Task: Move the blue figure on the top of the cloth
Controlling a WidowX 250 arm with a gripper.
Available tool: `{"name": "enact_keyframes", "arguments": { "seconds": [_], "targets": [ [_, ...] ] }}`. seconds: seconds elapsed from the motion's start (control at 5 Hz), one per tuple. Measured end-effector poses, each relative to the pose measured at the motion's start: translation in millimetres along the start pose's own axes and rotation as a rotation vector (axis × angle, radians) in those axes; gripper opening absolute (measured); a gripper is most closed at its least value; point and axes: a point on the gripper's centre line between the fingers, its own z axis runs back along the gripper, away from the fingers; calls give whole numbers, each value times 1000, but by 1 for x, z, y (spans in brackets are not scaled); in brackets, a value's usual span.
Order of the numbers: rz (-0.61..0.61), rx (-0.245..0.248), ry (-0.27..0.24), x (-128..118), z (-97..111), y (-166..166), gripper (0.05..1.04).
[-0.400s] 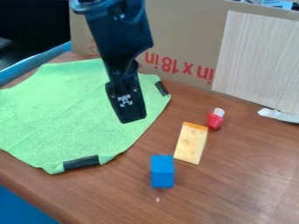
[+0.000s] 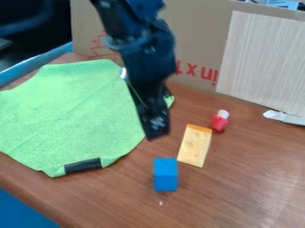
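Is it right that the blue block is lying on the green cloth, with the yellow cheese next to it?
Not quite: the camera view shows the blue block on the brown table, off the green cloth. The yellow cheese is indeed next to it.

The cloth is green, the block blue, the wedge yellow with orange.

One cloth, one block, one cheese, one red toy
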Motion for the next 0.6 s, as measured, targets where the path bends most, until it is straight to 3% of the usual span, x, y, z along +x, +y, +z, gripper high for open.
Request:
{"name": "enact_keyframes", "arguments": {
  "seconds": [0.2,0.4,0.6],
  "targets": [
    [82,33,46,2,-22,13,999],
    [-31,-6,152,4,-34,21,999],
    [-114,-116,221,0,-41,22,999]
  ]
}}
